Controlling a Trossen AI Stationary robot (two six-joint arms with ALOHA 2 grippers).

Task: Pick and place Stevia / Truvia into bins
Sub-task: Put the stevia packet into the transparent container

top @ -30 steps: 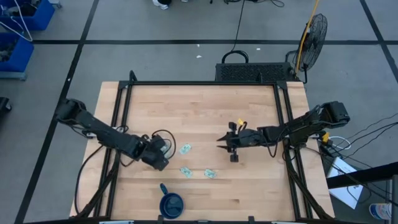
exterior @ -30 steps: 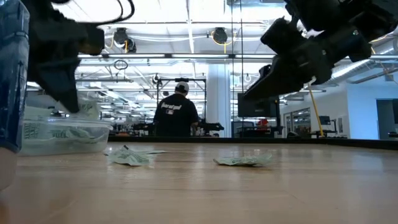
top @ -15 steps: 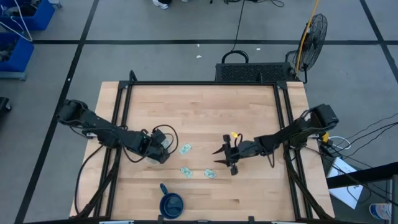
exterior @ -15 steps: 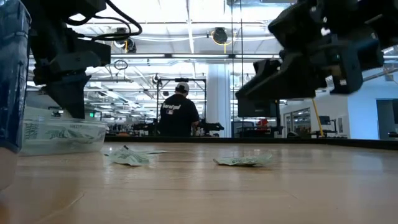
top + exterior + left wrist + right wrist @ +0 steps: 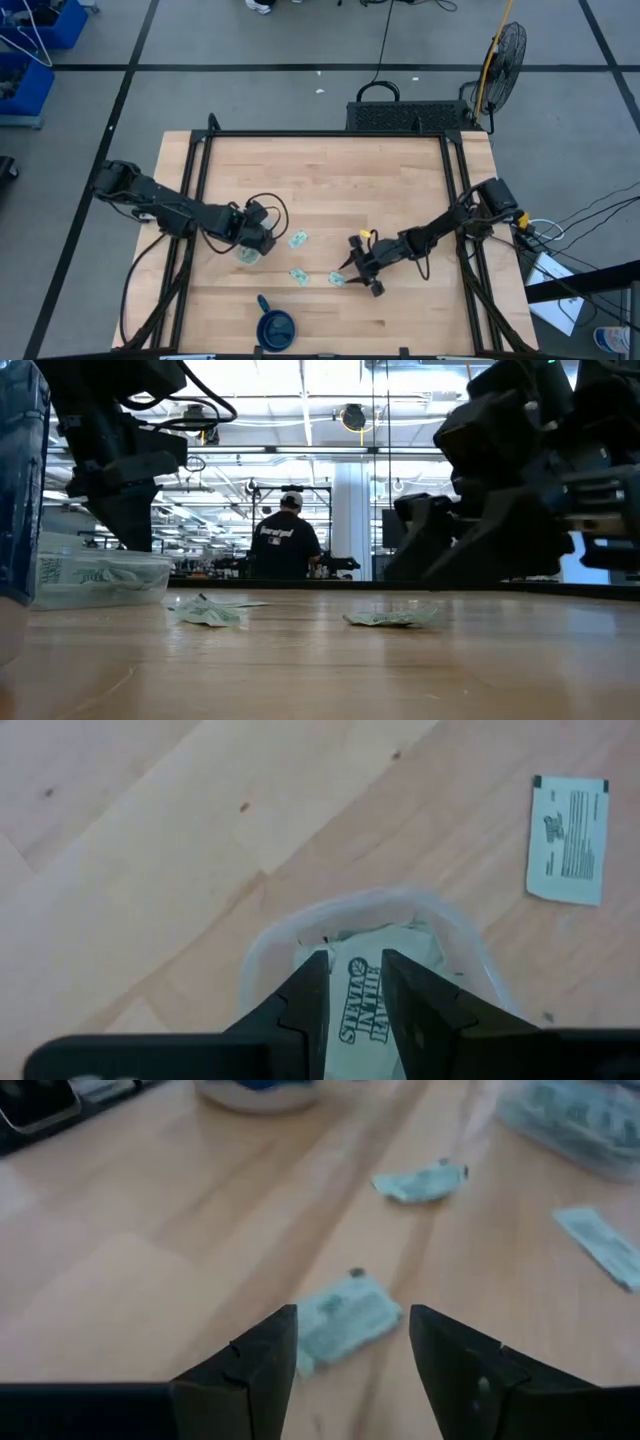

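Note:
The clear tub [image 5: 247, 255] stands left of the table's middle with several pale green sachets in it; it also shows in the low view [image 5: 95, 578] and the left wrist view [image 5: 455, 935]. My left gripper [image 5: 263, 243] [image 5: 352, 965] hovers just above the tub, narrowly open and empty. Three sachets lie flat on the wood: one [image 5: 298, 240] right of the tub, one [image 5: 299, 276] nearer, and one [image 5: 337, 279] [image 5: 340, 1328] in front of my right gripper [image 5: 351, 272] [image 5: 352, 1342]. That gripper is open and low, with its fingers either side of the sachet without touching it.
A dark blue cup with a handle [image 5: 276, 326] stands near the table's near edge, close to the low camera [image 5: 20, 480]. Black frame rails run along the table's left and right sides [image 5: 190, 200]. A person stands in the room far behind the table [image 5: 285, 545].
My right gripper has gone down and toward the table's near-left, up to the sachet right of the middle, staying open. My left gripper has drawn back a little toward the far edge, uncovering the tub.

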